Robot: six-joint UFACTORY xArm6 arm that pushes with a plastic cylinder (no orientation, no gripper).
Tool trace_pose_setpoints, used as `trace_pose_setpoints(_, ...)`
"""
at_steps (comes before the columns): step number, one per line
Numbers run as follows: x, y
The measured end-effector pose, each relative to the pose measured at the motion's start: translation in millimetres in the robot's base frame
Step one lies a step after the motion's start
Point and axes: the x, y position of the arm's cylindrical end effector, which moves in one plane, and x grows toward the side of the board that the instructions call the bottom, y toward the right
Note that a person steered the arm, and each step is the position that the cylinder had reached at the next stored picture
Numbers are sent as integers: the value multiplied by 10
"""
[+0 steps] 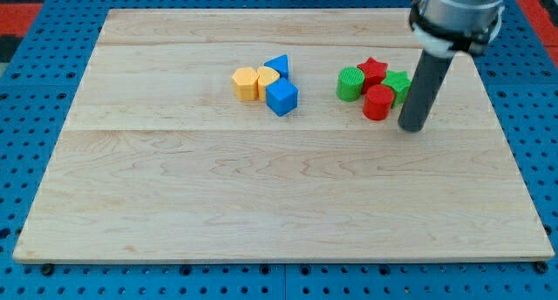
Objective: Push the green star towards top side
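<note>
Tip (414, 127) first: my tip carries no claw, so nothing can be clenched or released; it rests on the wooden board (279, 221) toward the right edge, just below-right of the green star (399, 85), partly hidden by the rod. Beyond lie the red cylinder (377, 102), red star (372, 71) and green cylinder (351, 84). Best to settle squarely beneath the star, then drive straight toward the top edge, avoiding the reds.

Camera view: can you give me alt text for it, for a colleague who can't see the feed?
My tip rests on the wooden board just right of a cluster: green star, red cylinder, red star and green cylinder. Nearer the centre sit an orange block, yellow block, blue cube and blue triangle.
</note>
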Motion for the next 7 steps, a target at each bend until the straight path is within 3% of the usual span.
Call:
trace_pose_setpoints(1,-150,-322)
trace_pose_setpoints(3,-727,-248)
trace_pose_setpoints(7,-728,395)
